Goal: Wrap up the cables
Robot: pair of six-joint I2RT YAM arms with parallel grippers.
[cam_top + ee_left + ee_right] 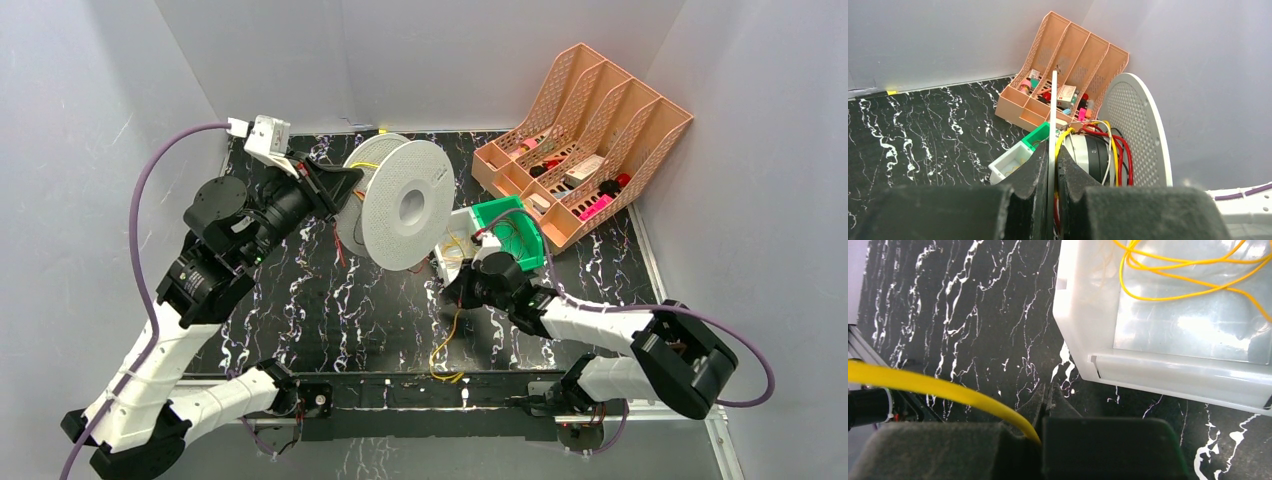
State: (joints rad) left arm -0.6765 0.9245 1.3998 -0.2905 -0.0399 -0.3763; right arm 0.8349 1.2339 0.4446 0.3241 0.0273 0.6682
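A white round spool (405,205) is held upright above the black marbled table, with red, yellow and white wires wound on its hub (1098,155). My left gripper (1053,150) is shut on the thin edge of the spool's near flange (1053,107), and a yellow cable (1064,137) runs beside that flange between the pads. My right gripper (1049,390), low over the table beside the white bin (1158,370), is shut on a yellow cable (938,386) that trails to the near edge (445,350). More yellow cables (1173,275) lie looped in the bin.
A peach file organizer (590,130) with small items stands at the back right. A green bin (515,230) sits beside the white bin (462,235), just right of the spool. Grey walls close in the table on three sides.
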